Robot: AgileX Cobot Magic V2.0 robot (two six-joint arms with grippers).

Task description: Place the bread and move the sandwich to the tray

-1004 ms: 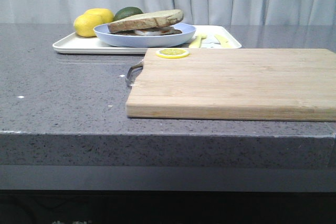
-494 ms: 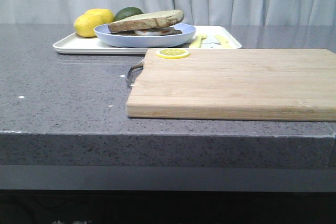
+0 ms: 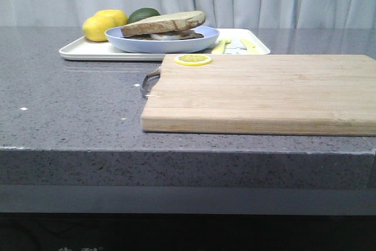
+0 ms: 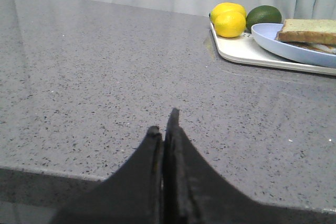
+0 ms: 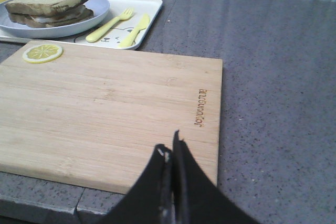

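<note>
Nothing moved: sandwich [image 3: 163, 26] on plate [image 3: 202, 39] in tray [image 3: 82, 51]; both grippers [image 4: 164, 124] [image 5: 169, 142] closed, empty.

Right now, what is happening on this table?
Nothing is being handled. The sandwich lies on a blue plate, which rests on the white tray beside the lemons. The wooden cutting board bears only a lemon slice. The left pincer and the right pincer are both shut and hold nothing, away from the food.
</note>
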